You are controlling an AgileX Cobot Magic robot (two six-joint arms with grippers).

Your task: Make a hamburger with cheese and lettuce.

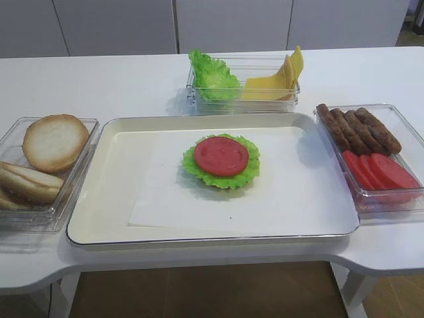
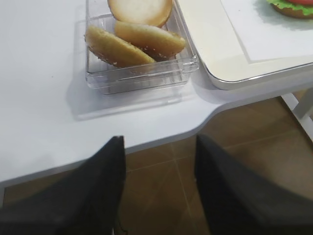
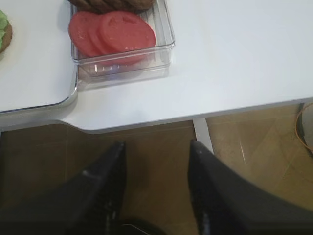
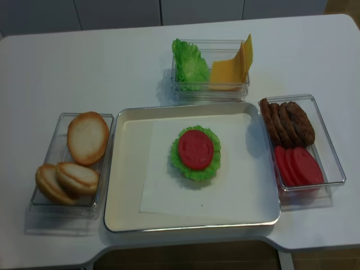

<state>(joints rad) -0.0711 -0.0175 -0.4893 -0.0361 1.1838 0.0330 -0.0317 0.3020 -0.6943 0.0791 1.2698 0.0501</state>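
Nearest, both grippers are hanging off the table's front edge over the floor: the right gripper (image 3: 155,188) and the left gripper (image 2: 159,188) are each standing spread and holding nothing. Beyond them the hamburger (image 1: 221,161), lettuce under a tomato slice, is sitting mid-tray (image 1: 99,228), with clear paper around it. Farthest, the cheese (image 1: 273,83) is leaning upright in the back bin: it is looking thin, light, floppy and likely slick, so pinching its raised top edge seems best, while minding the bin wall and the tray rim
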